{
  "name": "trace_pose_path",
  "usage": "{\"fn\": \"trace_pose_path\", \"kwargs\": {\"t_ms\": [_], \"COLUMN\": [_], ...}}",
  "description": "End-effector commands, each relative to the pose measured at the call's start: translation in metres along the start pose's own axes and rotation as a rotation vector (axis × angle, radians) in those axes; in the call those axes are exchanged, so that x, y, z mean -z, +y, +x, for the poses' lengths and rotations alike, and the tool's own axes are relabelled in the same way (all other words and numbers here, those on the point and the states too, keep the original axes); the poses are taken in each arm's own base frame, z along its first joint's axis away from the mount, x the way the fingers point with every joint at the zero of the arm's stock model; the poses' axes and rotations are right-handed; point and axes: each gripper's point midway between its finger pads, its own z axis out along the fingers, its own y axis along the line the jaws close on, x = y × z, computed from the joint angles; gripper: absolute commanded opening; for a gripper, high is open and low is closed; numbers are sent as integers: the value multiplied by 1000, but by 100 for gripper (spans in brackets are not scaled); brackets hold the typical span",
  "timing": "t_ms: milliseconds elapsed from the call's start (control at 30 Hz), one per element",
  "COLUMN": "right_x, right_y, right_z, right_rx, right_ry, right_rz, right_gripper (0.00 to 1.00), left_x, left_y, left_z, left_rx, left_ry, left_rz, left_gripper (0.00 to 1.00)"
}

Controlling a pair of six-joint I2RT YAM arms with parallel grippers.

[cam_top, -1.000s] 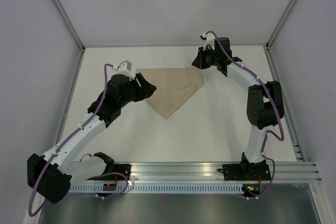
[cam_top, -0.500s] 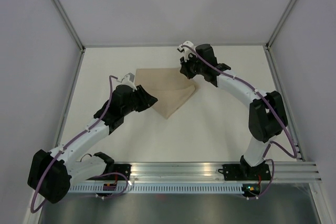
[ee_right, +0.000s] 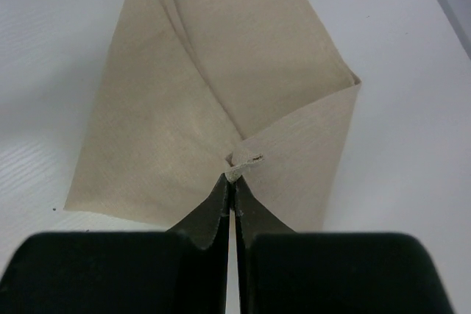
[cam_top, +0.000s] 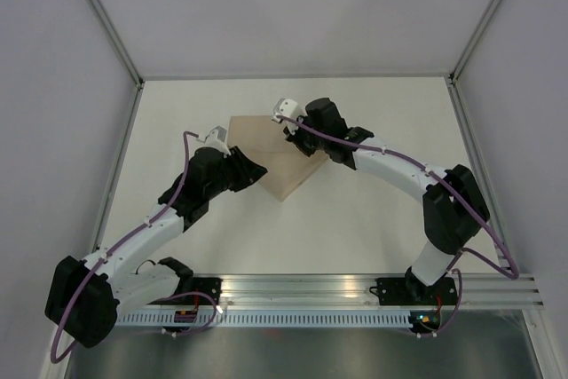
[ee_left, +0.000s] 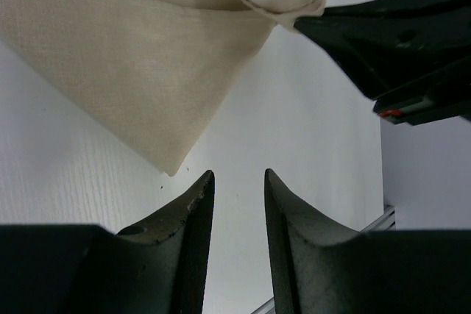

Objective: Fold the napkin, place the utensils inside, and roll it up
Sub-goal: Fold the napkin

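We are pinching a corner of the plain beige square cloth napkin (cam_top: 266, 153), lying upper-centre on the white tabletop (cam_top: 382, 130), in closed right fingers (ee_right: 210, 215) while our left fingers (ee_left: 191, 211) are hanging slightly apart, empty, risking the shallow pinch slipping mid-fold.

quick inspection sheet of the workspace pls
surface: white table, a few tiny dark specks
job's things: napkin partly folded, one corner lifted; utensils not clearly seen
clutter: nothing seen
grippers: right gripper shut on the napkin corner; left gripper open, empty, near the napkin's tip
cables: purple cables run along both arms
surroundings: grey walls, metal rail at the near edge
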Motion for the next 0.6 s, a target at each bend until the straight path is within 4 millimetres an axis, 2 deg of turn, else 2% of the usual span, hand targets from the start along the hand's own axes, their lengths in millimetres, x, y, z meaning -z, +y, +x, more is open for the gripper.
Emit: {"fn": "trace_pose_path", "kwargs": {"t_ms": [0, 100, 300, 433, 567], "right_x": [-2, -13, -28, -36, -43], "right_y": [14, 29, 55, 66, 73], "right_z": [16, 37, 60, 73, 75], "right_rx": [103, 112, 127, 123, 94], "right_ry": [45, 81, 104, 125, 131], "right_rz": [13, -17, -77, -110, -131], "right_gripper": [5, 4, 4, 4, 4], "left_x": [5, 7, 9, 8, 6], "left_y": [-21, -24, -24, -22, -20], "left_z": [-12, -16, -18, -18, -17], "left_rx": [28, 28, 29, 33, 34], "left_ry": [-41, -47, -53, -57, -52], "left_rz": [66, 71, 56, 47, 39], "left_gripper": [38, 39, 39, 40, 40]}}
